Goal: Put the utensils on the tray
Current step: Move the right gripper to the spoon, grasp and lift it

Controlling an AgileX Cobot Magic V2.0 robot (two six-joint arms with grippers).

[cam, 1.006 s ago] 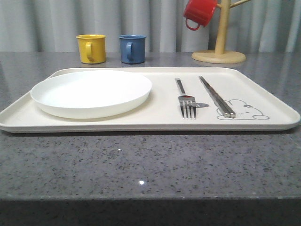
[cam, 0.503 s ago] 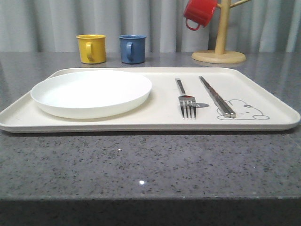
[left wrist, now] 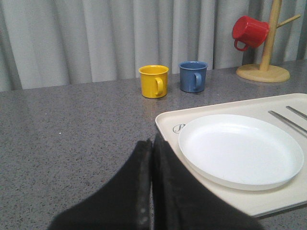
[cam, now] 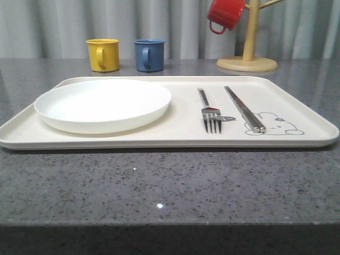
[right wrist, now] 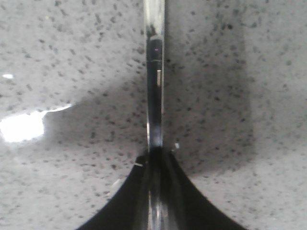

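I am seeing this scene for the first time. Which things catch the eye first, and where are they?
The large cream tray fills the middle of the grey table, with the white plate on its left part and the fork and chopsticks lying side by side on its right part. Behind it stand a yellow cup and a blue cup. The right tool is shut on a thin silver handle just above the grey surface.

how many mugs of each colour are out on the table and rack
yellow mug: 1
blue mug: 1
red mug, hung on the wooden rack: 1
total: 3
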